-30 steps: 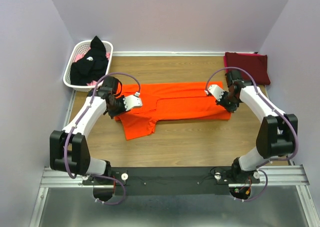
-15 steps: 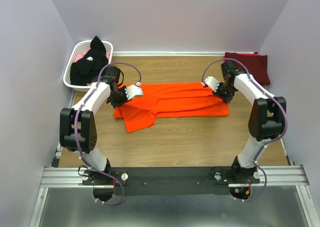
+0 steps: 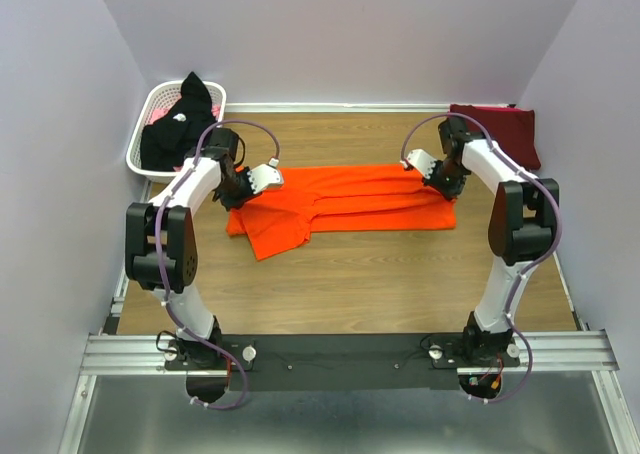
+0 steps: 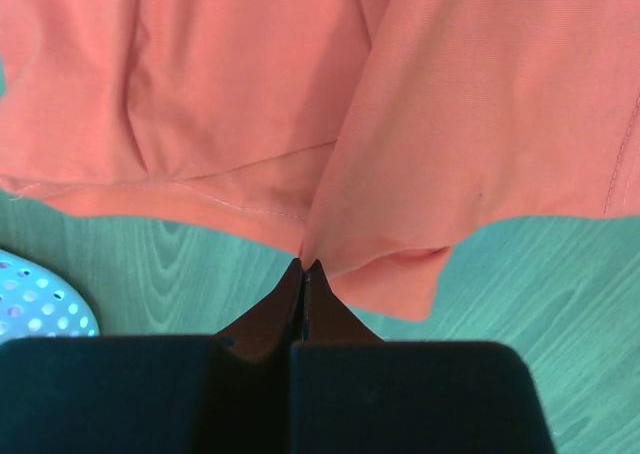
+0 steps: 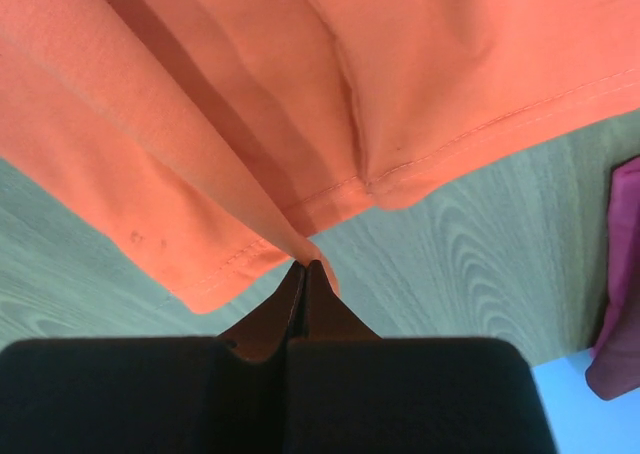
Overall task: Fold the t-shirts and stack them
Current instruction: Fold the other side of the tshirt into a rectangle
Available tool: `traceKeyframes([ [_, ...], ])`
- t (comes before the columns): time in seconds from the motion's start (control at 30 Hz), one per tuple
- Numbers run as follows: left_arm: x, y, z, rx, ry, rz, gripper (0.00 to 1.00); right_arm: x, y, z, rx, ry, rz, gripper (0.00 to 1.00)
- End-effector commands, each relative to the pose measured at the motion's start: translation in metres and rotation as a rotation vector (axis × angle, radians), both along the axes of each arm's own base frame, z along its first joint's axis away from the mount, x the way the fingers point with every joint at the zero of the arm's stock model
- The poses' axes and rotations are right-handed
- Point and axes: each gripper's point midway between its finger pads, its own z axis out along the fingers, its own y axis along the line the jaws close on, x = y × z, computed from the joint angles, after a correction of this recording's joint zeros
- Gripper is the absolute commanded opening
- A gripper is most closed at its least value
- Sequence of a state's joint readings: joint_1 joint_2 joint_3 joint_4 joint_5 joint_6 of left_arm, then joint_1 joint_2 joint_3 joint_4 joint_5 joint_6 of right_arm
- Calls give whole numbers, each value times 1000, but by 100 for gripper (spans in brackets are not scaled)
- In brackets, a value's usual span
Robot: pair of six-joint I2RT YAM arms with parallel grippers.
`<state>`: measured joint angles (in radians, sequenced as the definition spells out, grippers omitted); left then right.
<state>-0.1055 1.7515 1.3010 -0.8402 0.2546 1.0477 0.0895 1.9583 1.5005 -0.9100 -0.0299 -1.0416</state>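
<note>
The orange t-shirt (image 3: 345,201) lies lengthwise across the middle of the table, partly folded along its length, with one sleeve hanging out at the near left. My left gripper (image 3: 238,187) is shut on its left edge (image 4: 330,244). My right gripper (image 3: 440,179) is shut on its right hem (image 5: 300,236). Both pinches hold a thin fold of cloth just above the wood. The maroon t-shirt (image 3: 497,134) lies folded at the far right, and a corner of it shows in the right wrist view (image 5: 618,274). The black t-shirt (image 3: 180,124) is piled in the basket.
The white slotted basket (image 3: 143,134) stands at the far left corner against the wall; its rim shows in the left wrist view (image 4: 40,304). Lilac walls close in the table on three sides. Bare wood lies between the orange shirt and the arm bases.
Both grippers have moved toward the far side, dragging the orange shirt with them; the shirt is now a narrower band, and the arms are stretched further out.
</note>
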Motion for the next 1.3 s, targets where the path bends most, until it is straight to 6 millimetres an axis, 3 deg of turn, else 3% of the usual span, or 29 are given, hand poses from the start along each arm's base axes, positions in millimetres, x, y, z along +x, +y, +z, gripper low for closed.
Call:
traceKeyframes([
  [0.0, 14, 3, 0, -4, -22, 7, 0, 8, -7, -3, -26, 6, 7, 1],
  [0.63, 30, 3, -16, -3, -27, 37, 0, 25, 1, -13, 15, 5, -47, 1],
  [0.73, 33, 4, -16, -2, -36, 53, 9, 31, 2, -10, 25, -8, -83, 26],
  [0.77, 32, 6, -16, -5, -38, 63, 21, 33, 2, -7, 32, -18, -97, 38],
  [0.93, 34, 21, 10, -44, -83, 127, 39, 51, 6, 38, 151, -125, -221, 48],
  [1.03, 22, 36, 24, -106, -57, 186, 45, 40, 1, 55, 219, -107, -302, 50],
  [1.2, -3, 43, 26, -227, -13, 251, 50, 7, -9, 46, 364, 31, -477, 50],
  [1.27, -10, 45, 22, -260, 5, 274, 51, -9, -2, 38, 428, 116, -518, 50],
])
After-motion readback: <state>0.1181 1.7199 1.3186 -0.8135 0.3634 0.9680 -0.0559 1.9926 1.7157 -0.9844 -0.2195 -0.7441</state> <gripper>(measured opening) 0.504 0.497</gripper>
